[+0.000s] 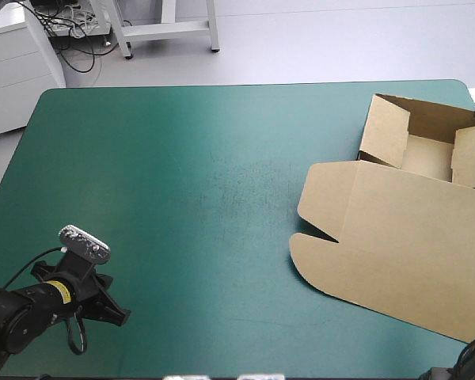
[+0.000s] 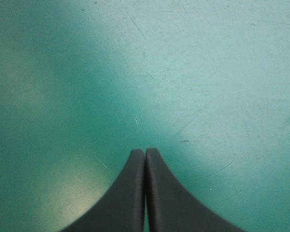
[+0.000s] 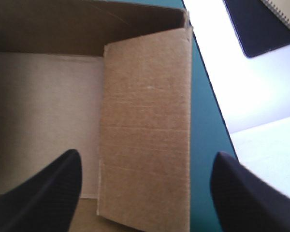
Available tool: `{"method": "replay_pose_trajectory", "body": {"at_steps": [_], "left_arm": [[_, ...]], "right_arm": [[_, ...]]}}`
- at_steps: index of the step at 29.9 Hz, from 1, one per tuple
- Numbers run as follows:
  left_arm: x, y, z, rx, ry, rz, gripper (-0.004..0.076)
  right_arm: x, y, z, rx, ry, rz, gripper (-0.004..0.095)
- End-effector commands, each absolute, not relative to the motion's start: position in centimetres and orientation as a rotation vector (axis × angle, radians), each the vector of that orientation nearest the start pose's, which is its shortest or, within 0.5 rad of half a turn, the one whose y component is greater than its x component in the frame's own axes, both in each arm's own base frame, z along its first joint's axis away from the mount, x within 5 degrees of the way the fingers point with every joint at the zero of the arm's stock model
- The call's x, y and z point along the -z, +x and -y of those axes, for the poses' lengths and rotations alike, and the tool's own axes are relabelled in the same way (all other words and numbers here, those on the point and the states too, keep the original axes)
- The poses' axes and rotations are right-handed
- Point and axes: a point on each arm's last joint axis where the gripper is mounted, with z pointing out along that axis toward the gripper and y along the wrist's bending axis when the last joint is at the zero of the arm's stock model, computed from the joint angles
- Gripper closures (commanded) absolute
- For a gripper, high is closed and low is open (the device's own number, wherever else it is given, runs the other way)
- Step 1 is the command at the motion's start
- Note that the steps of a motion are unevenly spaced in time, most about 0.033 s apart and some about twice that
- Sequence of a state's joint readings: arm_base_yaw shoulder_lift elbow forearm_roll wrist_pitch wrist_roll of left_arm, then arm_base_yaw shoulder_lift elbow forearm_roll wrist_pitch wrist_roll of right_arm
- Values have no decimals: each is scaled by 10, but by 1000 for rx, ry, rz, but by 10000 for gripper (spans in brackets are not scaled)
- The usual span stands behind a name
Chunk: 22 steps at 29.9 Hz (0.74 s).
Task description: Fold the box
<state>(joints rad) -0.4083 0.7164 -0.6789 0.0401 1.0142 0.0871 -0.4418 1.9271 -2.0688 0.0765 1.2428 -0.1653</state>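
The brown box [image 1: 396, 245] lies at the table's right side. Its lid is flat toward the front, and its tray [image 1: 423, 154] stands at the far right with walls raised. My left gripper [image 1: 119, 315] rests low over the teal-green cover near the front left corner, far from the box. Its black fingers [image 2: 135, 193] are shut in one arch with nothing between them [image 2: 145, 152]. My right gripper [image 3: 147, 154] is open above the tray's right side. One finger is over the tray floor [image 3: 43, 106], the other is past the table's edge, and an inward-leaning side flap [image 3: 145, 96] lies between them.
A wide stretch of teal-green cover [image 1: 182, 174] lies between the left gripper and the box. The tray sits close to the table's right edge [image 3: 208, 121], with only a narrow strip of cover beside it.
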Motion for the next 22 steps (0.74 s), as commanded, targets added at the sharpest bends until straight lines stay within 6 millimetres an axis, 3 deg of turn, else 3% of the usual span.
{"method": "replay_pose_trajectory", "body": {"at_steps": [1, 5, 11, 18, 22], "left_arm": [[-307, 108, 45, 103, 609, -2393, 756], [-307, 108, 45, 103, 609, -2393, 756], [-308, 110, 46, 111, 602, -2366, 756], [-310, 112, 46, 115, 595, -2333, 756], [-311, 112, 47, 117, 593, -2324, 756]], "right_arm": [[-430, 357, 157, 89, 323, -2411, 559], [-441, 350, 141, -35, 249, -2372, 938], [-432, 345, 94, -125, 61, -2424, 918], [-396, 332, 22, -229, -239, -2549, 920], [-378, 319, -9, -198, -340, -2533, 916]]}}
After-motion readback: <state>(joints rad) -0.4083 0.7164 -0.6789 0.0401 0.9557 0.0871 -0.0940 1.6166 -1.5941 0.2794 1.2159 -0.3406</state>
